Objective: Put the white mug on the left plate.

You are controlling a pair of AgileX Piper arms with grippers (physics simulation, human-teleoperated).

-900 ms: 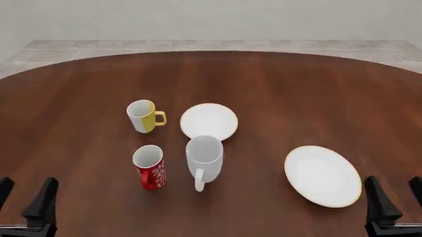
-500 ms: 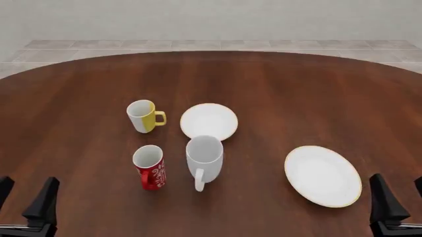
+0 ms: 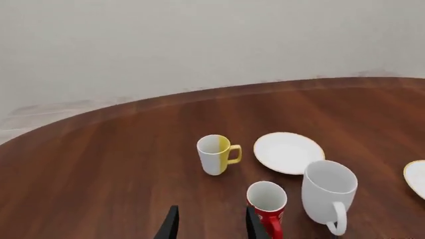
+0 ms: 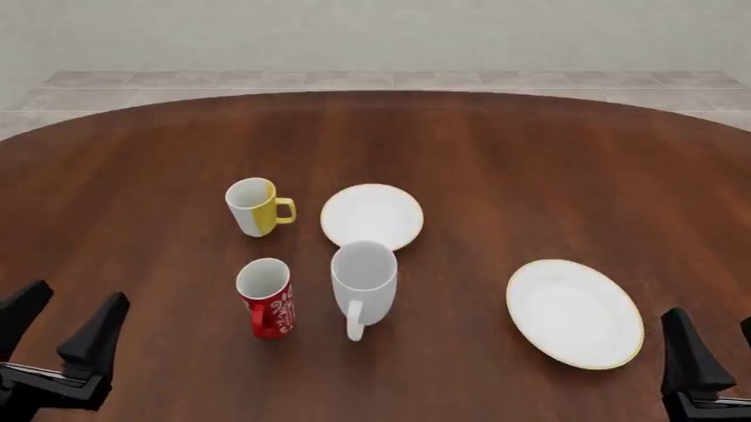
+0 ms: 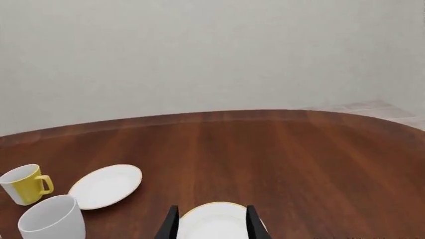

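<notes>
The white mug [image 4: 364, 281] stands upright near the table's middle, its handle toward the arms, just in front of the left plate [image 4: 372, 216], a small white plate. The left wrist view shows the mug [image 3: 329, 191] and the plate [image 3: 289, 152]; so does the right wrist view, with the mug [image 5: 53, 219] and the plate [image 5: 106, 185]. My left gripper [image 4: 65, 321] hovers open at the near left edge, well left of the mug, nothing between its fingers [image 3: 171, 226]. Open and empty too, my right gripper [image 4: 718, 343] sits at the near right corner.
A white-and-yellow mug [image 4: 255, 207] stands left of the small plate. A red patterned mug [image 4: 266, 297] stands close beside the white mug's left. A larger gold-rimmed plate [image 4: 575, 312] lies at the near right, just ahead of the right gripper [image 5: 211, 221].
The left gripper has risen and shifted forward and right toward the mugs. The right gripper has drifted slightly right. Mugs and plates have not moved.
</notes>
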